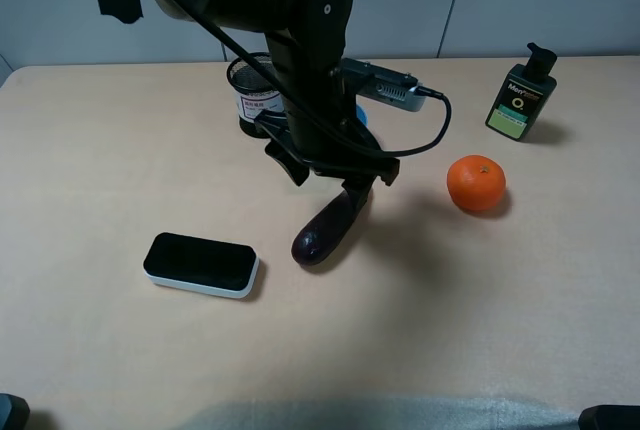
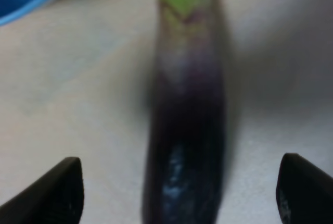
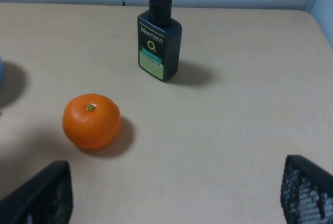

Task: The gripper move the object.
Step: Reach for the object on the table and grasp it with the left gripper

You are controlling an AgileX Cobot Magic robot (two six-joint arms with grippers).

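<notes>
Approach stage: black left gripper (image 2: pixel 177 195) jaws spread wide astride long glossy dark-purple eggplant (image 2: pixel 184 104), ungrasped; closing, moving remain.

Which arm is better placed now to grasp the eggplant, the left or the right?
Left. The left gripper is open, with its jaws on either side of the eggplant. The right gripper is open over bare table, near the orange.

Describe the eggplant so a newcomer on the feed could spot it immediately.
On the tan table, look near the middle, directly under the left gripper, whose open jaws straddle it. The eggplant lies there: long, glossy dark purple with a greenish stem cap, unlike the round orange or the flat black-and-white block nearby.
</notes>
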